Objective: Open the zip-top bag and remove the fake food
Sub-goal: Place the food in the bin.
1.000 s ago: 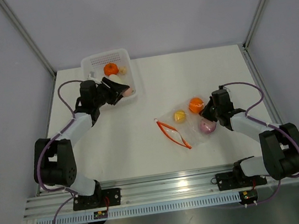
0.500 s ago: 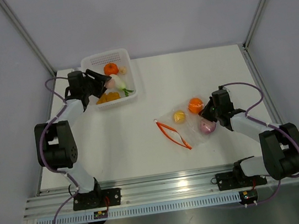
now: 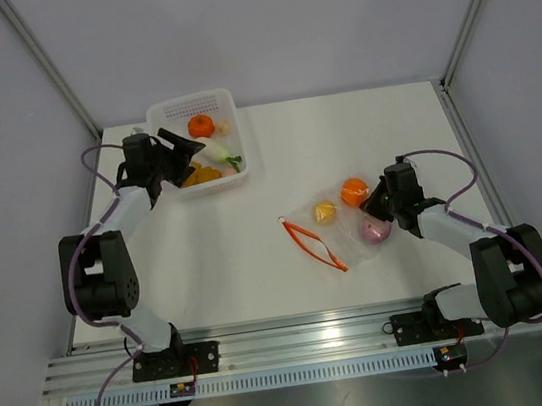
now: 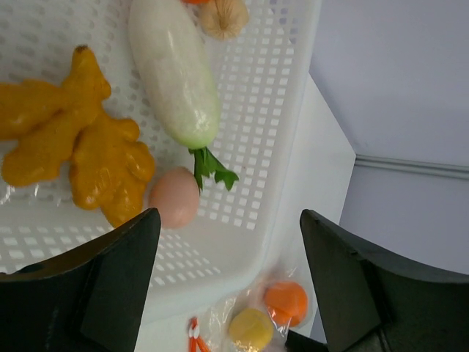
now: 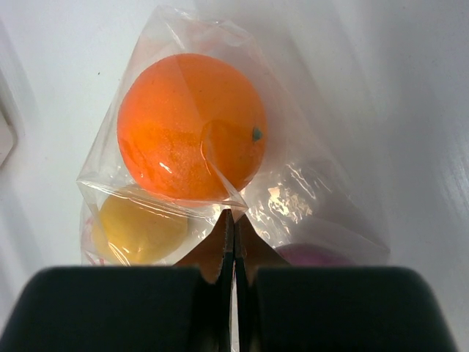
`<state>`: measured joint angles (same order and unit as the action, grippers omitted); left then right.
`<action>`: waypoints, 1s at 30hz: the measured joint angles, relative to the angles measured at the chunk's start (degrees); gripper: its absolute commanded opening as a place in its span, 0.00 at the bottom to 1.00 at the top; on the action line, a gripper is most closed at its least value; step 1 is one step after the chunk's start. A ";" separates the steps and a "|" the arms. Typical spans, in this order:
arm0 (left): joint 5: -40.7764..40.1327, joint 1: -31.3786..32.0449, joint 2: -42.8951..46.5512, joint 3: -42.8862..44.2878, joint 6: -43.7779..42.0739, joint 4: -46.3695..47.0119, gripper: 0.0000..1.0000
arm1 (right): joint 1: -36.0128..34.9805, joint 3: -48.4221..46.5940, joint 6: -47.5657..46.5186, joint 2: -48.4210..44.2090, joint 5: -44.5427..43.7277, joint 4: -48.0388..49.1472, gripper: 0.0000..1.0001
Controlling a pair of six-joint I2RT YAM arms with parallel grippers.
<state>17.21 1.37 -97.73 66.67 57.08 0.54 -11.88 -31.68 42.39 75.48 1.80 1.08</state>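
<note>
We hold our left pincer [image 4: 229,220] wide open and empty over the white basket [image 4: 278,117], where a white radish [image 4: 176,73] lies. Our right pincer [image 5: 229,242] is closed tight, pinching the film of the zip-top bag [image 5: 308,198]. The bag lies on the surface [image 3: 207,252] with an orange ball [image 5: 187,125], a yellow piece [image 5: 135,227] and a purple piece [image 5: 315,255] inside.
</note>
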 measured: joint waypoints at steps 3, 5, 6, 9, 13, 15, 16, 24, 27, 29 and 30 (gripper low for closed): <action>0.09 2.34 5.03 -4.57 0.46 0.50 0.80 | 0.00 0.00 -0.20 0.00 0.44 0.00 0.00; 0.09 4.94 8.74 -7.50 0.57 1.07 0.79 | 0.00 0.02 -0.24 -0.07 0.48 -0.02 0.00; 0.11 6.69 10.84 -9.11 0.57 1.38 0.79 | 0.00 0.09 -0.22 -0.17 0.48 0.07 0.00; -0.13 13.60 16.52 -13.25 0.09 2.32 0.78 | 0.00 0.63 -0.11 -0.76 0.87 0.68 0.00; -0.79 21.66 21.49 -17.94 -2.05 3.26 0.75 | 0.00 1.01 0.24 -0.85 1.11 1.44 0.00; -0.94 24.55 22.43 -20.15 -3.34 3.50 0.70 | 0.00 1.01 0.50 -0.85 1.40 1.95 0.00; -0.98 25.62 22.51 -21.40 -4.04 3.82 0.60 | 0.00 1.01 0.57 -0.85 1.57 2.25 0.00; -0.76 29.40 21.27 -32.46 -8.61 6.62 0.29 | 0.00 1.01 0.92 -0.85 2.34 2.80 0.00; -0.79 31.39 19.50 -33.51 -9.11 8.59 0.28 | 0.00 1.01 0.96 -0.85 2.34 2.80 0.00; -0.79 33.53 18.40 -33.55 -9.11 9.90 0.27 | 0.00 1.01 0.96 -0.85 2.34 2.80 0.00; -0.87 34.62 17.84 -33.55 -9.07 10.71 0.26 | 0.00 1.03 0.96 -0.85 2.34 2.80 0.00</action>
<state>16.34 35.99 -79.90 33.12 48.01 11.25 -11.88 -30.65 43.35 74.63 4.14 3.88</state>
